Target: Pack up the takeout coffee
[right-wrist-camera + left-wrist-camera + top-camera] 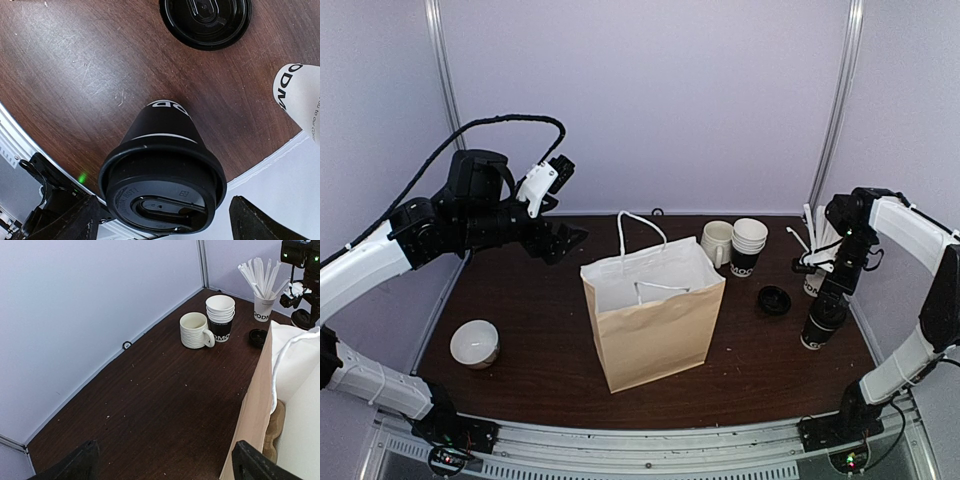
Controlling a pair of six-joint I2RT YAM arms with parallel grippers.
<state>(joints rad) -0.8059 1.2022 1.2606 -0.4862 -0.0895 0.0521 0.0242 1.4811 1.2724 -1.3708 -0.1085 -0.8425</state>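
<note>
The takeout coffee [823,324] stands upright near the right table edge, a dark paper cup with white lettering and a black lid. In the right wrist view it fills the lower middle [162,180], lid up. My right gripper [836,288] hangs just above it, open; in its own view [165,222] the fingers stand wide on either side of the lid, not touching it. The open brown paper bag [655,320] with white handles stands mid-table. My left gripper [560,240] is open and empty, raised behind the bag's left side [165,467].
A white mug [718,242] and a stack of paper cups [748,248] stand behind the bag. A loose black lid [774,300] lies left of the coffee. A cup of white sticks [262,307] stands at the back right. A white bowl [475,344] sits front left.
</note>
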